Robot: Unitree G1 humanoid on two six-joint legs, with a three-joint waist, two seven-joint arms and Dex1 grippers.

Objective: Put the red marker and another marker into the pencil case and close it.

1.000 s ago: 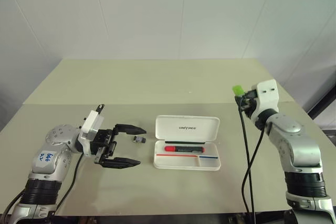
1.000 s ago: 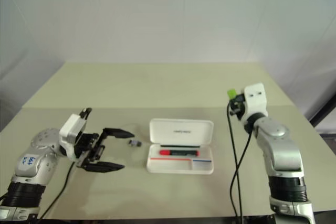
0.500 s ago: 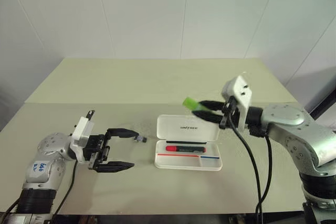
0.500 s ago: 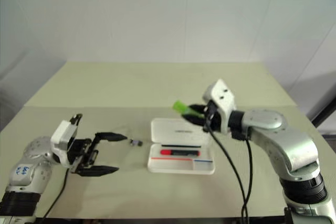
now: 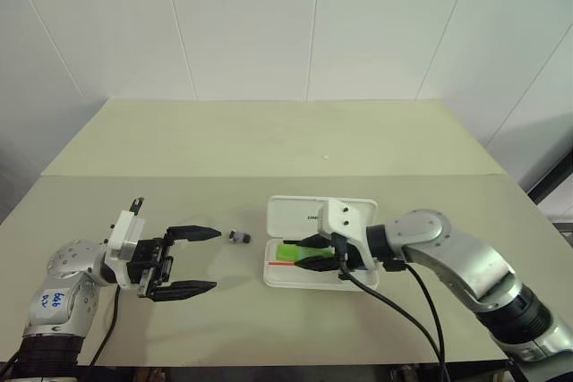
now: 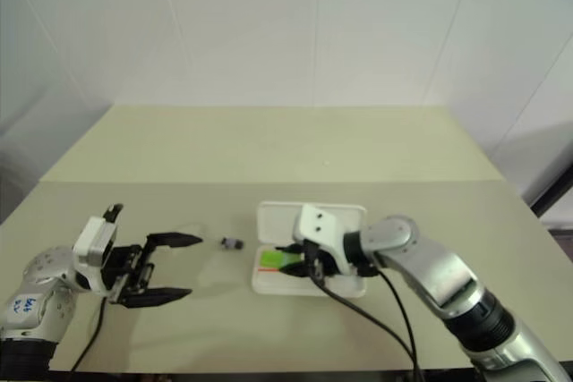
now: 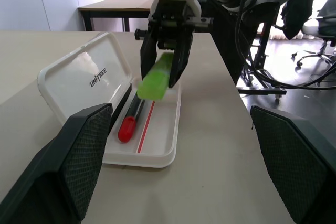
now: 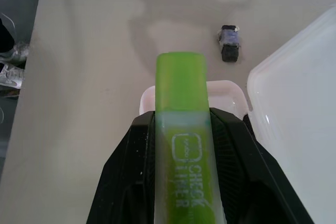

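Right gripper (image 5: 309, 257): your 2 fingers clamped on green highlighter (image 7: 156, 80), held tilted just above pencil case (image 5: 318, 214) tray, not yet in it. Red marker (image 7: 131, 119) already lies in tray beside lid hinge. Release from here and highlighter may land across red marker or tray rim; lid then won't close. Left gripper (image 5: 190, 261): fingers apart, empty, well clear; small dark piece (image 5: 238, 237) on table (image 5: 269, 140) near case.

"UNiTREE" stands on the inside of the pencil case (image 7: 84, 85) lid; "CHECK LINER" runs along the green highlighter (image 8: 182, 145) barrel.
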